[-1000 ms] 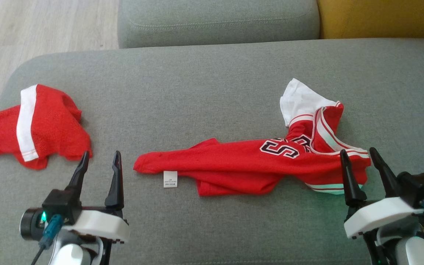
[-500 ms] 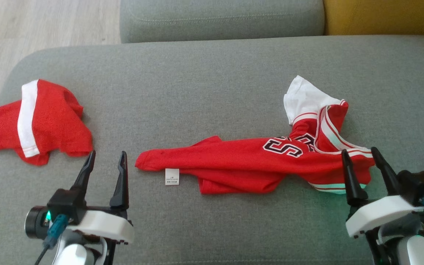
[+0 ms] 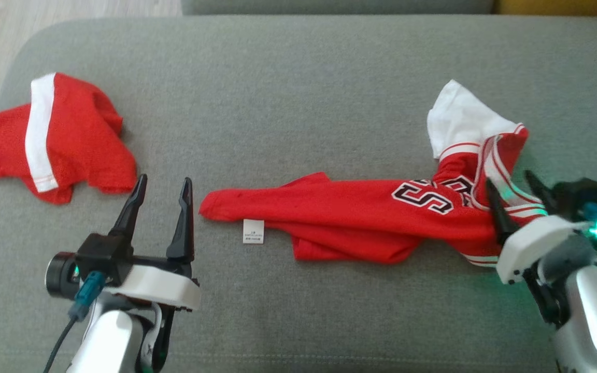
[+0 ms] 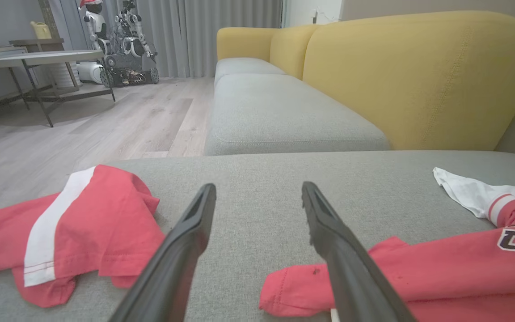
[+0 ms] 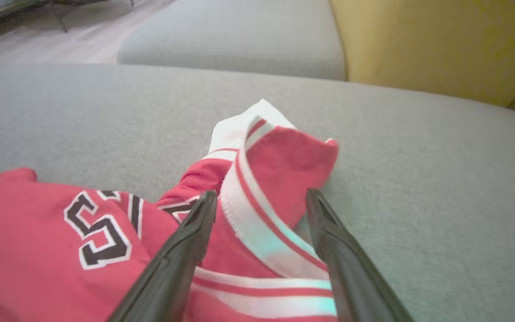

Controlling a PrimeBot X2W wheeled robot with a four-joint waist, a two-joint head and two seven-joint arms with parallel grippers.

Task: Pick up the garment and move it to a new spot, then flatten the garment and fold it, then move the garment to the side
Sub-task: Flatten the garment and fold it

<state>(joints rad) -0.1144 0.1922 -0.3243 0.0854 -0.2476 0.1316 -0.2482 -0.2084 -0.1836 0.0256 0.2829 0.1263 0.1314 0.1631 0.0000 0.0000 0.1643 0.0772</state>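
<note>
The job is just starting — the red jersey [image 3: 360, 217] lies crumpled, not lifted yet. The right pincer [image 3: 508, 178] is wide open over its striped end; the left pincer [image 3: 165, 179], open too, hangs just beside its other end. Flattening, folding — all left.

The jersey [image 3: 350, 217] lies stretched left to right on the cushion [image 3: 288, 93], from its middle to its right side, collar end to the right. Its label [image 3: 253, 231] rests on the cushion at the jersey's left end. Another garment [image 3: 65, 140] sits at the cushion's left edge, well apart. The left gripper [image 3: 165, 180] stands between the two garments, just left of the jersey. The right gripper [image 3: 508, 178] is at the collar [image 5: 257, 210], one finger on each side of it. Behind the cushion are a seat [image 4: 275, 116] and a backrest [image 4: 418, 76], with floor [image 4: 83, 129] to their left.
</note>
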